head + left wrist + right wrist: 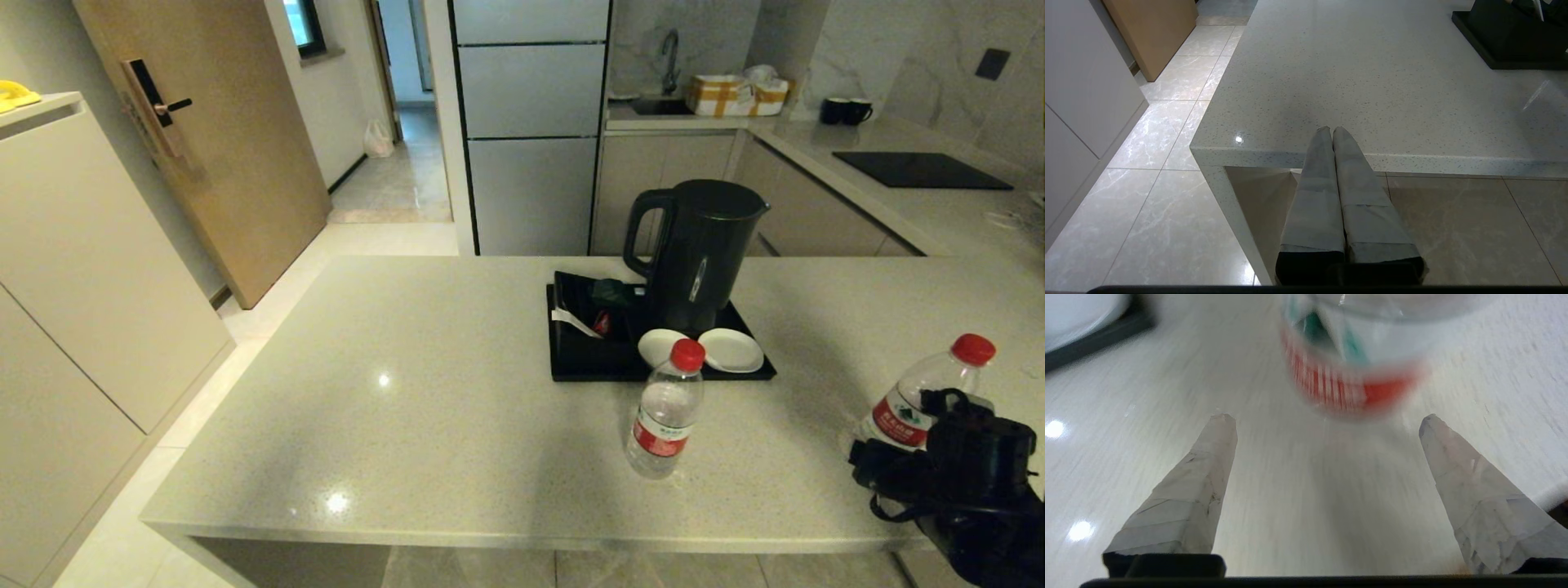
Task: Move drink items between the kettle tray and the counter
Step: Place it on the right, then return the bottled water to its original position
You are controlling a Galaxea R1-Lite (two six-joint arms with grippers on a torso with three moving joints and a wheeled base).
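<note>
Both bottles stand on the table (424, 408), off the tray (571, 367): one (664, 412) just before the tray's near edge, the other (914, 400) far right beside your right gripper (1327, 420); its jaws gape wide, empty, bottle just beyond the tips; left gripper (1333, 130) parked off the table's near edge, jaws shut; tray keeps kettle (694, 245) and two coasters; whether bottles return, you can't tell; right bottle's base hidden behind the arm

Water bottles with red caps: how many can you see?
2. One bottle stands on the counter just in front of the kettle tray. The other bottle stands on the counter's right side, by the open right gripper. No others show.
</note>
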